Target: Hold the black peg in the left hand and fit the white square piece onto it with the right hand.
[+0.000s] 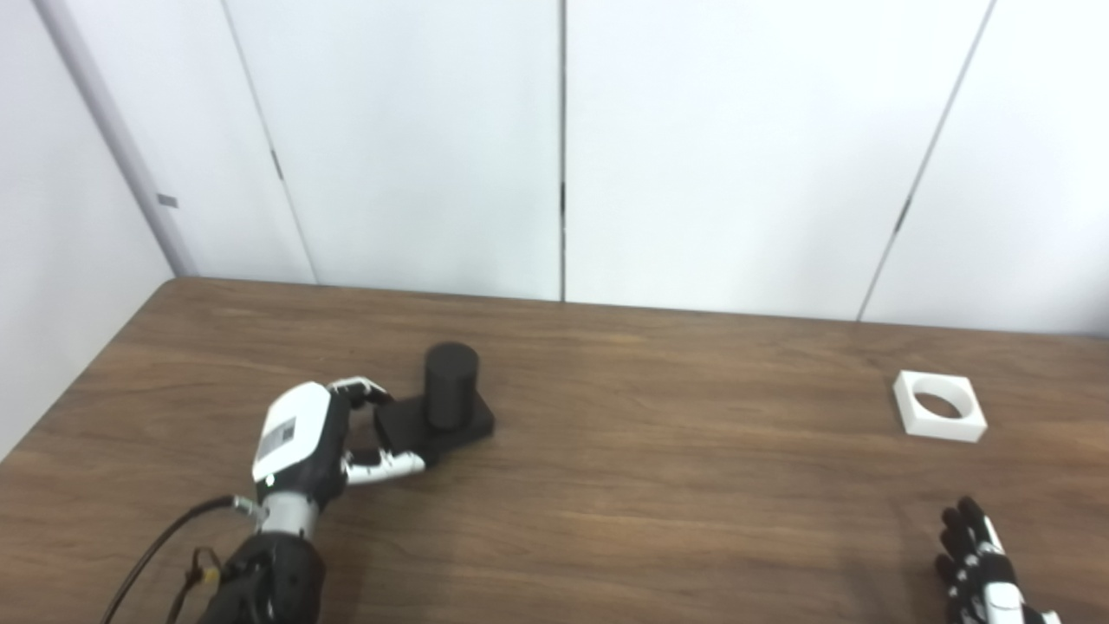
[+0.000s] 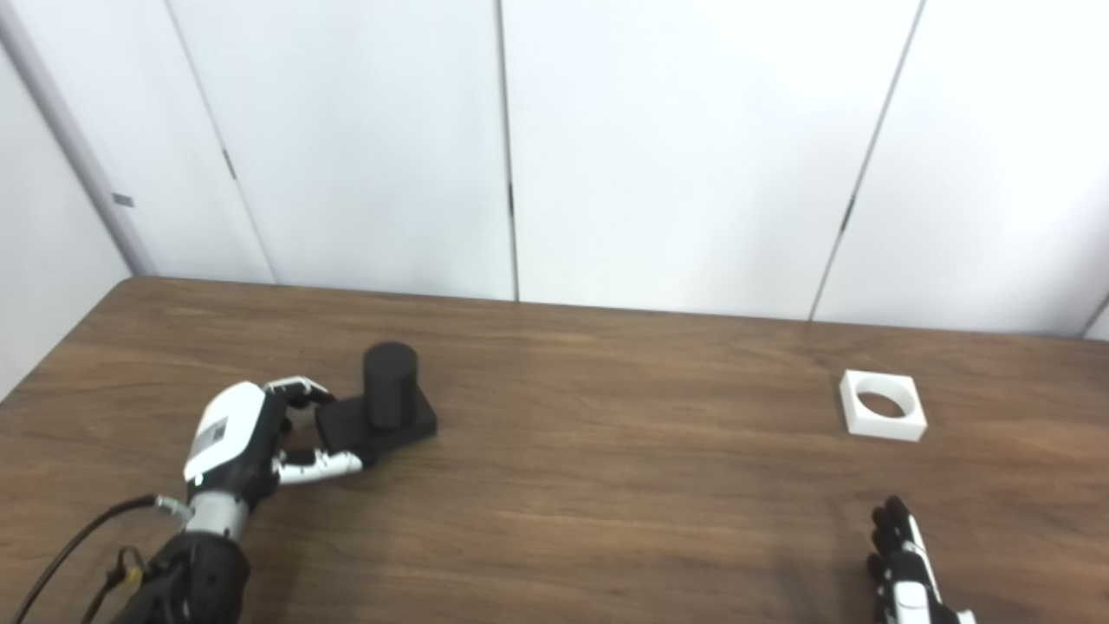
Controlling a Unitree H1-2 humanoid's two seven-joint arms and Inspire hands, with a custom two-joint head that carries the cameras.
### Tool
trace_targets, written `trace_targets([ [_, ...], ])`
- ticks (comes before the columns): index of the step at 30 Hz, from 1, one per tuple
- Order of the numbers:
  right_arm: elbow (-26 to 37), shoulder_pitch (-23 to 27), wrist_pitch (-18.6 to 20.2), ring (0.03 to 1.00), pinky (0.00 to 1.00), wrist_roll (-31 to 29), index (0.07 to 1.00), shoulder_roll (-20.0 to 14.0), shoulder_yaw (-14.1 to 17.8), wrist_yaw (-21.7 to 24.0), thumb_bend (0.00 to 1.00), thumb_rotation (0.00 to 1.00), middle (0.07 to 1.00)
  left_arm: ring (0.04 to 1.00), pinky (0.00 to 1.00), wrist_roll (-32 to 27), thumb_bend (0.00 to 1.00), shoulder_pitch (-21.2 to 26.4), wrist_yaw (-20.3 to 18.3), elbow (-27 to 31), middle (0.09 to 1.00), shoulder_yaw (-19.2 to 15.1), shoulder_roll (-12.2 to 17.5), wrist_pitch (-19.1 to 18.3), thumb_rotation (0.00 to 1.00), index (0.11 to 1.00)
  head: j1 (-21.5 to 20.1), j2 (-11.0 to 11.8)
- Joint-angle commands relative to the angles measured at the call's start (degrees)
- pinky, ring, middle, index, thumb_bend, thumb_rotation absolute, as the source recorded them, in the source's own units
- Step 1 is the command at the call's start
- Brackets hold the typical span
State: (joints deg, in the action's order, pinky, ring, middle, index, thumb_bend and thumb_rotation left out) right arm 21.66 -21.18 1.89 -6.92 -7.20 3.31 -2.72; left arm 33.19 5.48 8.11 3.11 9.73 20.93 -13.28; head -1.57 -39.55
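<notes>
- Both parts are in view, well apart: peg on your left, white piece far right.
- Your left hand (image 1: 303, 438) has its fingers around the near-left end of the peg's base, thumb below; the base is gripped and being carried along with the hand.
- The peg (image 1: 450, 394) stands upright on its square black base.
- Your right hand (image 1: 979, 559) sits at the near right edge, fingers apart, holding nothing.
- The white piece (image 1: 940, 405) lies flat, untouched; picking it up and fitting remain.
</notes>
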Motion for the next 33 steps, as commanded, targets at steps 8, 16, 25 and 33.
trace_targets([
  [8,2.5,-0.2,1.0,0.958,0.98,3.1,0.954,3.8,-1.7,-2.2,0.51,1.0,0.921,0.783,0.69,-10.9,0.51,-3.6,-10.8,3.1,0.758,2.9,-0.5,12.1,0.05,0.488,-3.4,-3.1],
  [16,3.2,0.5,2.5,0.953,0.97,3.4,0.945,3.9,-2.6,-3.1,0.55,1.0,0.909,0.783,0.7,-12.8,0.51,-8.0,-15.9,6.5,0.753,7.6,-1.8,12.8,0.05,0.488,-4.9,-5.1],
  [25,4.4,0.6,4.2,0.951,0.96,4.4,0.94,3.5,-3.2,-3.7,0.59,1.0,0.909,0.798,0.7,-6.6,0.52,-13.2,-12.8,4.6,0.749,14.8,-5.4,19.1,0.04,0.486,-6.0,-6.1],
  [33,4.6,0.4,4.1,0.945,0.96,4.3,0.934,3.7,-3.4,-4.1,0.58,1.0,0.902,0.802,0.83,5.7,0.52,-13.8,-7.0,0.9,0.746,17.6,-6.7,24.7,0.05,0.486,-7.0,-6.1],
])
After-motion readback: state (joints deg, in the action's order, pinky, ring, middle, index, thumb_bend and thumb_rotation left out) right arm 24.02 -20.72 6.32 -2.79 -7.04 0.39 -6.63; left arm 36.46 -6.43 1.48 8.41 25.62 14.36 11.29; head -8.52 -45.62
